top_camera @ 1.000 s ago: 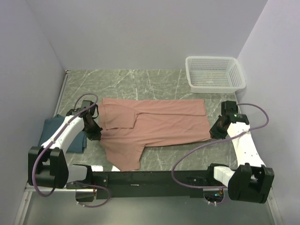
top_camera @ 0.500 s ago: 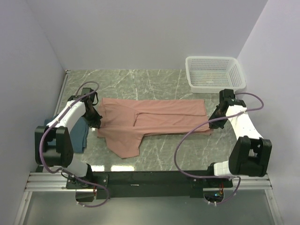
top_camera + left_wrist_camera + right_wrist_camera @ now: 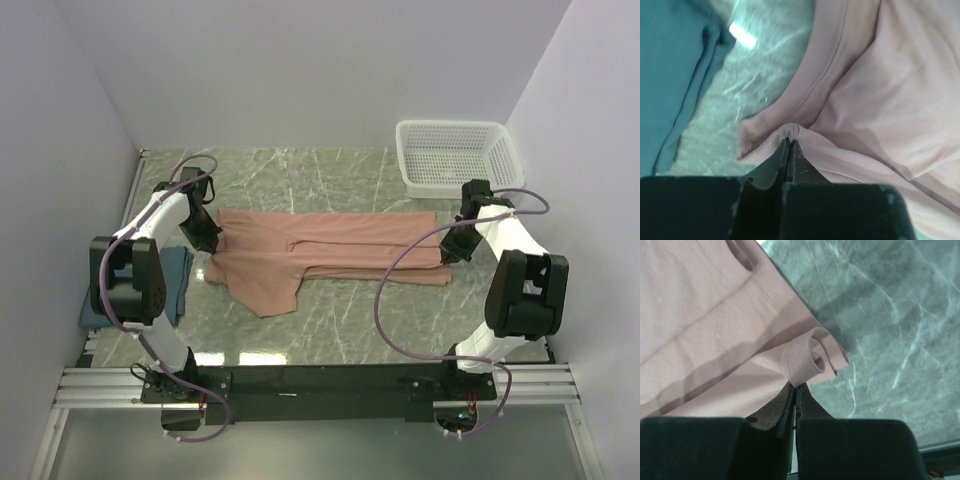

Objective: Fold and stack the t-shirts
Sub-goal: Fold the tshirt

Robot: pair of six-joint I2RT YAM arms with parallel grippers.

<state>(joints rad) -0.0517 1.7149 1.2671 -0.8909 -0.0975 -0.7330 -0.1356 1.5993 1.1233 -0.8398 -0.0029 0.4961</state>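
Top external view had the green marbled table [image 3: 320, 180] boxed in by pale walls [image 3: 300, 70] at 9, 12 and 3 o'clock, with the white mesh basket [image 3: 458, 158] in the 1 o'clock corner. Bare marble lay open in one band beyond the cloth toward 12 o'clock and in a wider one toward 6 o'clock, before the black base rail [image 3: 320, 380]. The salmon-pink t-shirt [image 3: 340, 250] lay across the table's middle as a long strip running from 9 to 3 o'clock, doubled lengthwise with soft creases, one sleeve spilling out toward 7 o'clock. The teal-blue t-shirt [image 3: 178, 285] sat at the table's 9 o'clock edge, partly hidden behind the left arm. The left gripper [image 3: 213, 245] was clamped on the pink shirt's 9 o'clock end; its wrist view showed the jaws pressed together on a puckered hem. The right gripper [image 3: 447, 255] was likewise closed on the 3 o'clock end, pinching a rolled corner of the hem in its wrist view. Compared with a second earlier, both grippers had travelled toward 12 o'clock, away from the arm bases. The shirt's near edge had been carried with them, leaving the strip narrower and the sleeve flap drawn farther from the rail.
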